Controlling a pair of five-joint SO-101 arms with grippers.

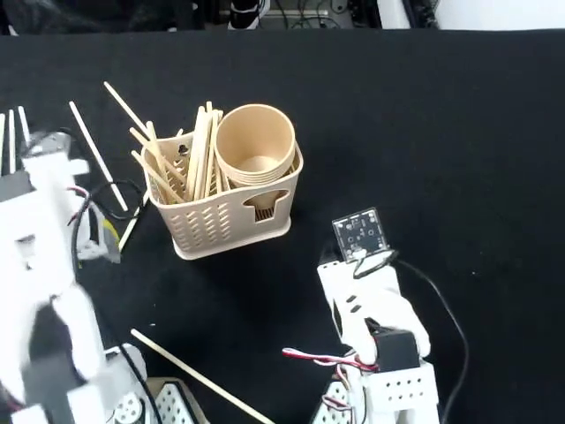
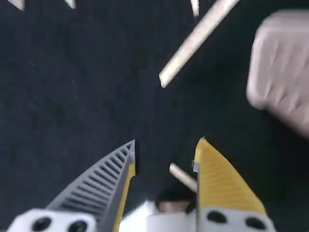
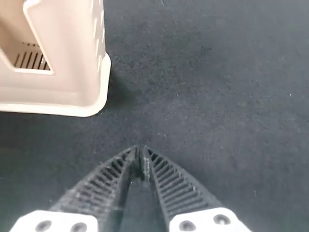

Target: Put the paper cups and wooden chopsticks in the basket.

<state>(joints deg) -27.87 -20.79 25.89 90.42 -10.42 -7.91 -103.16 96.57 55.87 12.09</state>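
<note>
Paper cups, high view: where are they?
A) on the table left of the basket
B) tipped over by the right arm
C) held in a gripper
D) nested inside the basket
D: the paper cups stand nested in the basket, beside the chopsticks in it.

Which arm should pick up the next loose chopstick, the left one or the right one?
Probably left. The left arm has open jaws right above loose chopsticks. The right arm has shut jaws and sits beside the basket, farther from those.
</note>
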